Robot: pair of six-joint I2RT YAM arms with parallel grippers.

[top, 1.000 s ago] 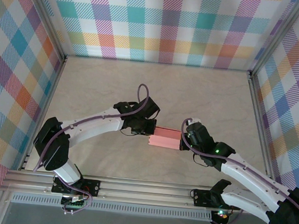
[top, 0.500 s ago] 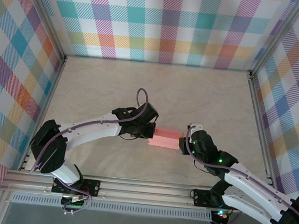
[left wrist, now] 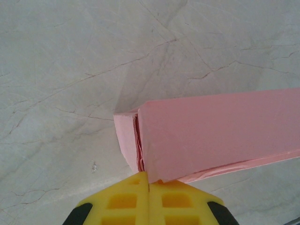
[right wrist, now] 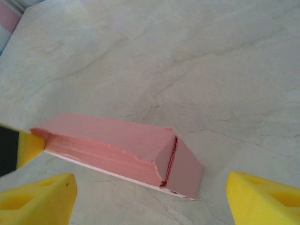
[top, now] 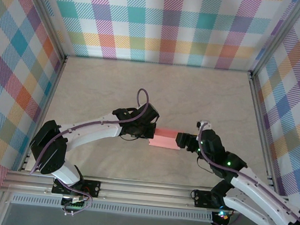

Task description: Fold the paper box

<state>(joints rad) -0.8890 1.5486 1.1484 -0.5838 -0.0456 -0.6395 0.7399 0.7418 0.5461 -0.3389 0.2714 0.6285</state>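
A pale, marble-veined table fills the floor of a booth with bright plaid walls. Nearest me, an aluminium rail runs along the table's front edge and carries the two arm bases. From there both white arms reach inward and meet near the middle of the table.

The paper box lies between them, a little in front of the table's centre. It is a long, slim, salmon-pink box, still open along one long side, with its length running left to right.

The right gripper sits just off the box's right end. Its own camera shows the jaws standing wide, one yellow fingertip on each side and the box ahead of them, touching neither. The end flap facing that camera is closed, with a thin seam gaping along one edge.

The left gripper is at the box's left end. From its wrist camera the yellow fingers are pressed together, pinching the near edge of the box. At that end the folded layers of card gape a little. I cannot tell whether the box rests fully on the table.

Beyond the arms, bare tabletop stretches back to the far plaid wall.
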